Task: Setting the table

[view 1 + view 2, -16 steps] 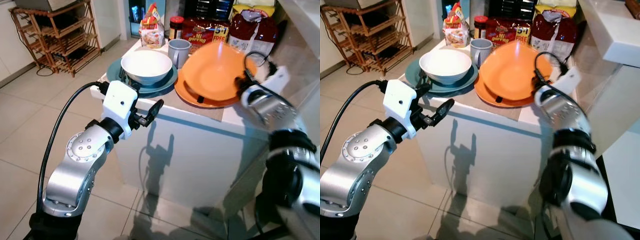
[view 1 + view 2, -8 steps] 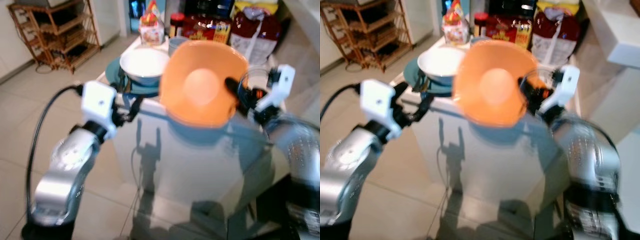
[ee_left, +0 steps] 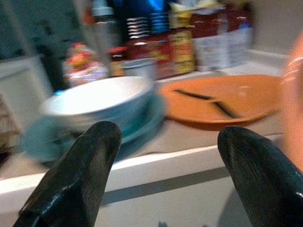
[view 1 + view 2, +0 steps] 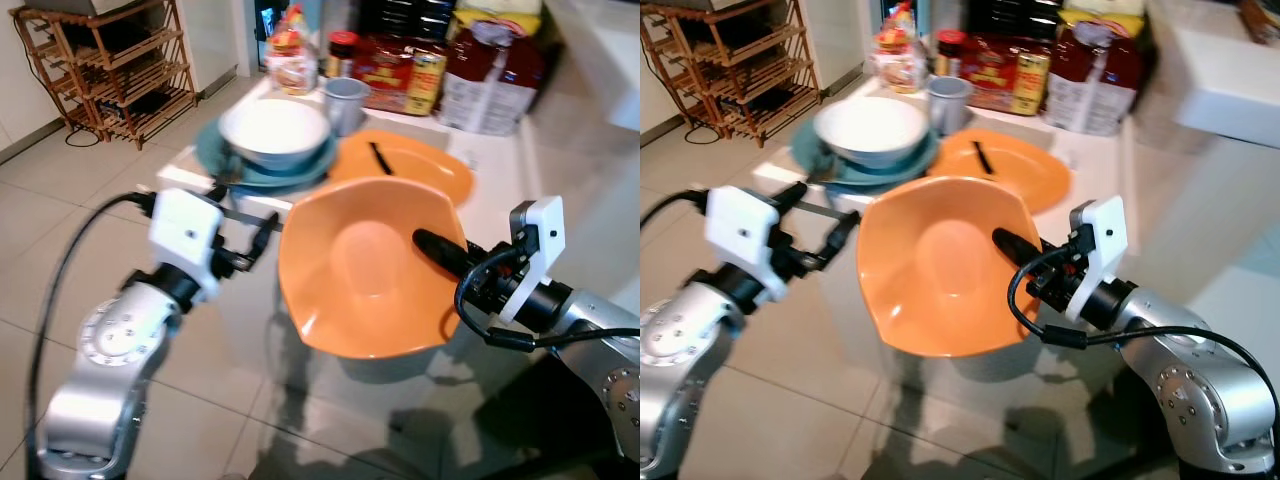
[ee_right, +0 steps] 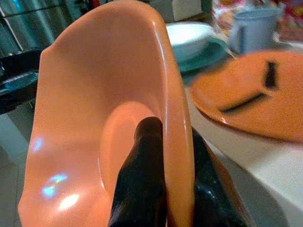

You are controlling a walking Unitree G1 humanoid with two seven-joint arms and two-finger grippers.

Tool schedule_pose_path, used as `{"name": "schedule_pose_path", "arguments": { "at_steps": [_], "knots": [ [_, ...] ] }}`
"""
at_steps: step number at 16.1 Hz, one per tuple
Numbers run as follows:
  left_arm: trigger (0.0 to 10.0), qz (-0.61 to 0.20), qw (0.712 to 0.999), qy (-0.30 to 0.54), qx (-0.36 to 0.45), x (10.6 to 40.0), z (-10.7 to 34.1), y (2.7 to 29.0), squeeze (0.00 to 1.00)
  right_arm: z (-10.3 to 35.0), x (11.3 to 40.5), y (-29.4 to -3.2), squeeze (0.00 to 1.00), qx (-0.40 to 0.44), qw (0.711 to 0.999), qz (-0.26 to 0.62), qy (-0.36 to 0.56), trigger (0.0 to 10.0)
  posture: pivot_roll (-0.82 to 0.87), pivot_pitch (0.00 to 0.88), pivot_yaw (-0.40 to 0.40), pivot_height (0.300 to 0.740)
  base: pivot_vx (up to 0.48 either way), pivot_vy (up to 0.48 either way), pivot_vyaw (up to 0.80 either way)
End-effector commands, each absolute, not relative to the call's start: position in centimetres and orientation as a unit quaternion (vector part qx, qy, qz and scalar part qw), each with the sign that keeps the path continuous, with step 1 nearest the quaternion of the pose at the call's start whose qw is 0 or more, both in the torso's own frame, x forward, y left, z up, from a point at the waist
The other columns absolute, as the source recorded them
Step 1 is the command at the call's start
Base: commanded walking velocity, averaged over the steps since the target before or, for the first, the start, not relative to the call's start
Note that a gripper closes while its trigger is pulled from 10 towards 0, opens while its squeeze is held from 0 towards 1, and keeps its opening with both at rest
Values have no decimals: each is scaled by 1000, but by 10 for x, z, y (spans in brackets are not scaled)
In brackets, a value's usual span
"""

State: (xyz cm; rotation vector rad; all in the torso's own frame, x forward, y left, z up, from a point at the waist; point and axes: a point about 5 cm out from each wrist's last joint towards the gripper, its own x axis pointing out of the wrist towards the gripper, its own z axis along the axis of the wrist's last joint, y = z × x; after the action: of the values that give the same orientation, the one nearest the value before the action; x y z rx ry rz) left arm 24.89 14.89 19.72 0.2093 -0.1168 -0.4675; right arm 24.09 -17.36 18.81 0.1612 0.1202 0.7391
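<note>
The white table [image 4: 480, 175] is carrying the dishes, with food packages [image 4: 400, 70] lining its far edge. A wooden rack [image 4: 110, 70] is standing on the tiled floor well off to the robot's left.

The orange bowl [image 4: 350, 270] is hanging in the air in front of the table's near edge, tilted so its hollow is facing up and toward the camera. The right tool [image 5: 163, 184] is clenching on the bowl's right rim, one black finger [image 4: 440, 250] lying inside the bowl and the other pressing on the outside, as the right wrist view is showing.

Behind the bowl, an orange plate [image 4: 425, 165] is sitting flat on the table with a dark strip [image 4: 380, 158] lying on it. Just beside it, on the robot's left, a teal plate [image 4: 215, 160] is carrying a white bowl [image 4: 272, 128]. A grey mug [image 4: 345, 100] is standing near the white bowl's far side.

The left tool [image 4: 240, 235] is hovering near the table's left corner, released, its two fingers [image 3: 80, 175] spreading wide apart and gripping nothing.
</note>
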Motion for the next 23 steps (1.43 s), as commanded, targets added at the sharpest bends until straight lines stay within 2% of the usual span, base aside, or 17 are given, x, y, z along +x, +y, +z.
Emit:
{"name": "schedule_pose_path", "arguments": {
  "at_steps": [1,7,15,18,23],
  "knots": [
    [10000,-251,959,-62,118,246,198,144,0,194,235,-170,0,78,923,374,45,10000,-11,25,-26,740,0,-480,0],
    [10000,-283,950,-59,116,238,196,141,0,188,223,-167,0,78,917,386,58,10000,-13,41,-27,740,0,-480,0],
    [10000,-302,945,-58,114,236,194,137,0,189,222,-168,0,79,913,396,64,10000,-19,38,-34,740,0,-480,0],
    [10000,-297,946,-62,118,239,195,137,0,189,227,-174,0,84,924,367,62,10000,-21,36,-34,740,0,-480,0],
    [10000,-232,963,-74,117,259,198,138,0,185,241,-187,0,77,951,292,66,10000,-30,28,-24,740,0,-480,0]
  ]
}}
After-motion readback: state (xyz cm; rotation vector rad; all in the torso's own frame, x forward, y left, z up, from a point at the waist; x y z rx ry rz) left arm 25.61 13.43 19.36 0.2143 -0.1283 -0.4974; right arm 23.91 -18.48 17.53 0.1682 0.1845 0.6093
